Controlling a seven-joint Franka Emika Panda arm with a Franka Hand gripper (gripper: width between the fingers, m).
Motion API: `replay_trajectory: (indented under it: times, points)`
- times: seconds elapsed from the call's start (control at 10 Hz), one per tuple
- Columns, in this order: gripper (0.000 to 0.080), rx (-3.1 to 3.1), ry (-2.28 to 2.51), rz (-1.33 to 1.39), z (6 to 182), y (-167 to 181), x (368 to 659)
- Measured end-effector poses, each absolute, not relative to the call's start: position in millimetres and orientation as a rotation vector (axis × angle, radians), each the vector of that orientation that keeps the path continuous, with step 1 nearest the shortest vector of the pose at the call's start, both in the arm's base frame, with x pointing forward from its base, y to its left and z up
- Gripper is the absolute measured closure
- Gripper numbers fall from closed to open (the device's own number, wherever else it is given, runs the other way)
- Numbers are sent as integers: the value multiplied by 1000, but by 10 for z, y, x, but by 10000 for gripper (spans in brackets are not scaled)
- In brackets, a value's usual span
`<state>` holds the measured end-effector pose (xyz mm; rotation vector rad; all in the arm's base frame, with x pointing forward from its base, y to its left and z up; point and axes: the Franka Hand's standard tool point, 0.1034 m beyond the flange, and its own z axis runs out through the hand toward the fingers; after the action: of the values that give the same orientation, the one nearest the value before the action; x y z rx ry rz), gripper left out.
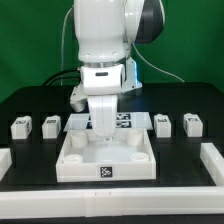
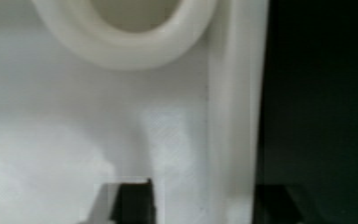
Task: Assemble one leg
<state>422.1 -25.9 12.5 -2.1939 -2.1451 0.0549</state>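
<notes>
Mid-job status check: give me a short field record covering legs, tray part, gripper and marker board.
legs: leg 1, leg 2, leg 3, leg 4, exterior view's left to right, all loose on the table
tray part: between leg 2 and leg 3, no leg mounted
gripper: low over the tray part's rear; open or shut unclear
marker board: behind the gripper

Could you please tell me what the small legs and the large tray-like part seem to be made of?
The legs: probably matte white plastic, judging by the blocky moulded shape and uniform colour, though they are too small to show texture. The tray-like part: likely the same white plastic; the wrist view shows a smooth, soft-sheened surface and a rounded socket rim. Painted wood cannot be ruled out.
</notes>
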Motion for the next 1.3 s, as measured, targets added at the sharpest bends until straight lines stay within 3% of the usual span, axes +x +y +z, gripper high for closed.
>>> replay_trajectory:
  times: [0.1,0.2,0.8,1.3]
  points:
    - [627,-2193,-2145,56,123,-258,4218]
    - [739,-2196,-2146,52,128,-260,4228]
    - [739,-2200,-2156,34,128,-240,4261]
    - [739,-2177,-2173,-86,128,498,4674]
